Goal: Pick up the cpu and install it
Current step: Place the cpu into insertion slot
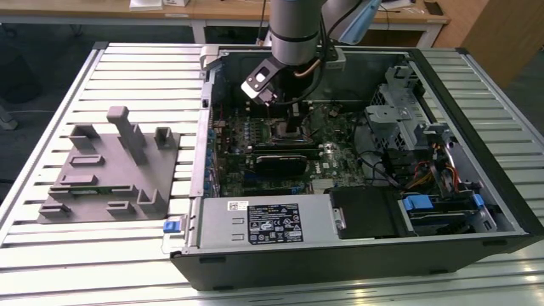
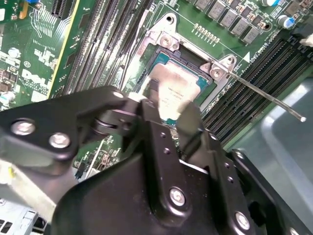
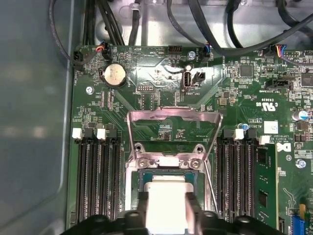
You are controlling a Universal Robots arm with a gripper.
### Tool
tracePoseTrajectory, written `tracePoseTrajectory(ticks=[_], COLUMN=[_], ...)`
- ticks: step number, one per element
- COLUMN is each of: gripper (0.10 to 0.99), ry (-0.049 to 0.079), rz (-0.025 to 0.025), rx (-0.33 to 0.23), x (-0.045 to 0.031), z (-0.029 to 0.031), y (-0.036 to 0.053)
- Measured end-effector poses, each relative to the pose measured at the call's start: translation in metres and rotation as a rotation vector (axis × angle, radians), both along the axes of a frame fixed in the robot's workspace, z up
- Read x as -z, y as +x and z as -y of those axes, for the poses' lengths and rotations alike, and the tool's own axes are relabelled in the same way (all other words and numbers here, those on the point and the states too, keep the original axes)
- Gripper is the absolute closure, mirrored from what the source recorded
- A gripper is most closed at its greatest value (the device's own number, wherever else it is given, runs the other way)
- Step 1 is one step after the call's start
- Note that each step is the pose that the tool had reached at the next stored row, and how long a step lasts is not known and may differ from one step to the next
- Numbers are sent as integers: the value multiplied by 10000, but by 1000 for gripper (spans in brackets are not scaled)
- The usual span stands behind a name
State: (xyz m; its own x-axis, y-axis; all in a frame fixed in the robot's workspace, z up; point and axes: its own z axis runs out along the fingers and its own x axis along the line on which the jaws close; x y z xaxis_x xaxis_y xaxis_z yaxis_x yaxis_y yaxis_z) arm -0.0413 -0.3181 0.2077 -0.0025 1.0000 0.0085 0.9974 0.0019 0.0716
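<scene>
Poised empty just above the cpu [image 3: 166, 203], the gripper [image 2: 171, 117] has its black fingers [image 2: 152, 122] well parted, with just the chip's width between them. The cpu's silvery top faces away from the board, and it sits level at the socket [image 2: 160, 59] right under the fingertips; whether it is fully seated I cannot tell. Just beyond the fingertips the metal load plate [image 3: 173, 125] stands swung open over the motherboard [image 3: 161, 78]. A thin lever [image 2: 264, 95] juts out to one side of the gripper, and memory slots [image 3: 95, 181] flank it on both sides. Farther out lies a coin battery [image 3: 114, 74]. The arm [image 1: 293, 25] reaches down into the open computer case [image 1: 476, 210]. Well away from the gripper, outside the case, a grey plastic block [image 1: 111, 166] rests on the slatted table [image 1: 51, 268].
</scene>
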Motion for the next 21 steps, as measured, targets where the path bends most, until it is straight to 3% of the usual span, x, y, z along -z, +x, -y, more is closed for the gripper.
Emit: tracePoseTrajectory(ticks=[2,5,6,9,21], gripper=[682,855,855,976,980], ry=[1,1,1,1,2], rz=[-1,-4,-6,-17,-28], rx=[1,1,0,1,1], x=[-13,-35,-40,-55,-99], z=[0,0,0,0,0], y=[0,0,1,4,6])
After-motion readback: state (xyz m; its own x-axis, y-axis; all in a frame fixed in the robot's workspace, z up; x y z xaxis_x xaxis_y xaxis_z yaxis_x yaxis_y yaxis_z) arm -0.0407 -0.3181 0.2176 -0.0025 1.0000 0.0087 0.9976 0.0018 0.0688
